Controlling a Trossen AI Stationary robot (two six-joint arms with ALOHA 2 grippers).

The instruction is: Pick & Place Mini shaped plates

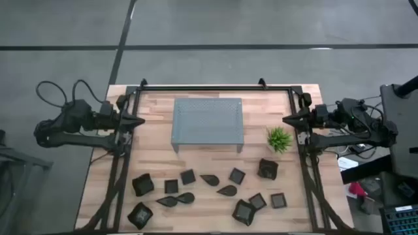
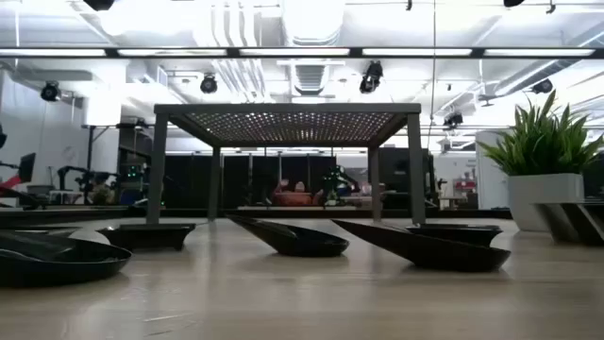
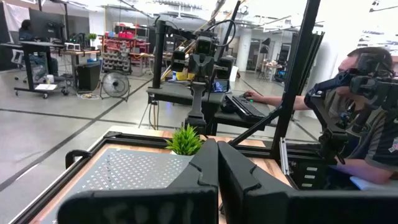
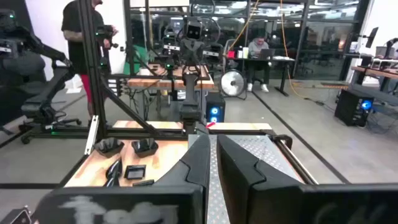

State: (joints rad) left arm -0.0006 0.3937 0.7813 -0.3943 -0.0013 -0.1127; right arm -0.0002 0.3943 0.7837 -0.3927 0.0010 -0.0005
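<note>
- My left gripper (image 1: pixel 138 121) sits at the left edge of the high view, level with the rack, its fingers pressed together and holding nothing.
- My right gripper (image 1: pixel 287 119) mirrors it at the right edge of the table, fingers (image 4: pixel 205 155) nearly closed with a thin gap showing in its wrist view, also holding nothing.
- Both arms are parked well apart from the dishes, so I judge the task has not started: no plate is lifted or set anywhere new.
- The mini shaped plates (image 1: pixel 209 192) lie scattered across the lower part of the high view, on the bare wooden table (image 1: pixel 157 150).
- I count about thirteen black plates: nine squarish ones with raised rims and four teardrop ones near the lower middle.
- One grey perforated rack (image 1: pixel 208 123) stands at centre, with nothing on top of it.
- One small green plant (image 1: pixel 279 138) stands just right of the rack.
- All plates remain to be picked and placed; where they should go I cannot tell.
</note>
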